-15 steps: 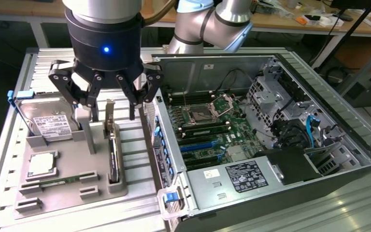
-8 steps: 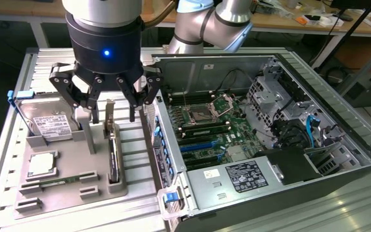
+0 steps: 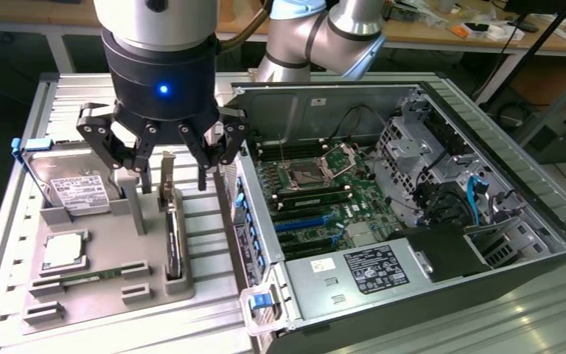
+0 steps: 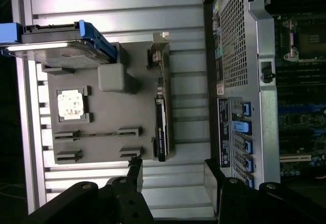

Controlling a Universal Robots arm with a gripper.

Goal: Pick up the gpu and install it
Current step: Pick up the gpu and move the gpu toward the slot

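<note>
Ribbed aluminium table (image 3: 214, 310) carries a grey parts tray (image 3: 116, 243) on the exterior view's left and an open computer case (image 3: 332, 99) on its right, with workbenches behind. On the tray sit a hard drive in a blue frame (image 3: 71, 184), a processor (image 3: 64, 251) and a thin memory stick (image 3: 91, 276). The gpu (image 3: 172, 236) stands on its edge in a slot along the tray's side nearest the case, well apart from the motherboard (image 3: 312, 199), so nothing of the install is done yet. Its long axis runs from far to near in the exterior view, roughly parallel to the case wall, with the silvery bracket rising at the far end. The gripper (image 3: 172, 177) hangs just above that bracket end, fingers spread wide and holding nothing. In the wrist view the card (image 4: 161, 127) lies lengthwise on a line passing between the two fingers (image 4: 135, 173), nearer to one than the other, so the jaws appear set to close across its thin faces rather than along its length. Whether any finger touches the bracket cannot be told; it looks clear.
</note>
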